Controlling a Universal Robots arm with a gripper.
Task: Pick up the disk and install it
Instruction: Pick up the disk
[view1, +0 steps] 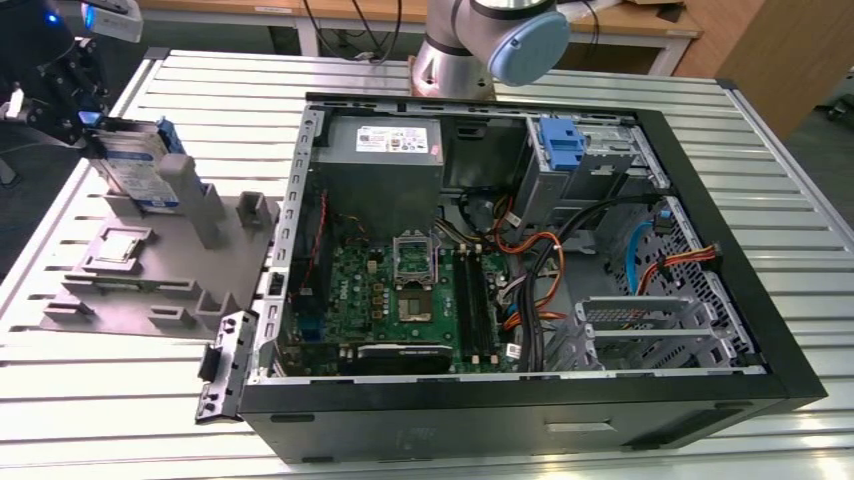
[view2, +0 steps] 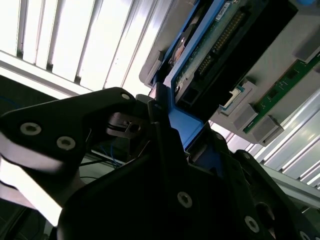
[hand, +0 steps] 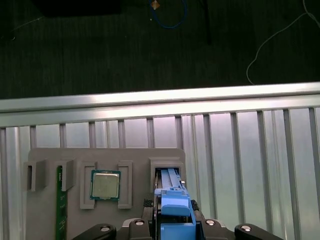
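The pincer (view1: 96, 130) was closed on the disk (view1: 134, 165), its fingers pressing the blue carrier rails from both sides. In the first wrist view the blue carrier of the disk (hand: 172, 205) sat exactly between the two black fingers of the pincer (hand: 172, 226). In the second wrist view the pincer (view2: 162, 117) held one end of the disk (view2: 210, 45).

The disk stood upright on its edge. Its lower part seemed to sit in a slot of the gray holder tray (view1: 147, 290) directly under the pincer; I cannot tell if it was already lifted a little.

Just beside the disk, in the same tray (hand: 135, 160), lay a small square chip (hand: 105, 185) and, one place further, a green memory stick (hand: 61, 205). Well apart from the pincer, toward the exterior view's right, the open computer case (view1: 534, 250) lay on the slatted metal table (view1: 134, 420), with a blue latch (view1: 563, 150) at its drive bay.

I judge that the picking step was in hand and the installing was not begun. Taking the disk out would call for a straight pull along the slot, without tilt, so the rails do not jam on the slot walls.
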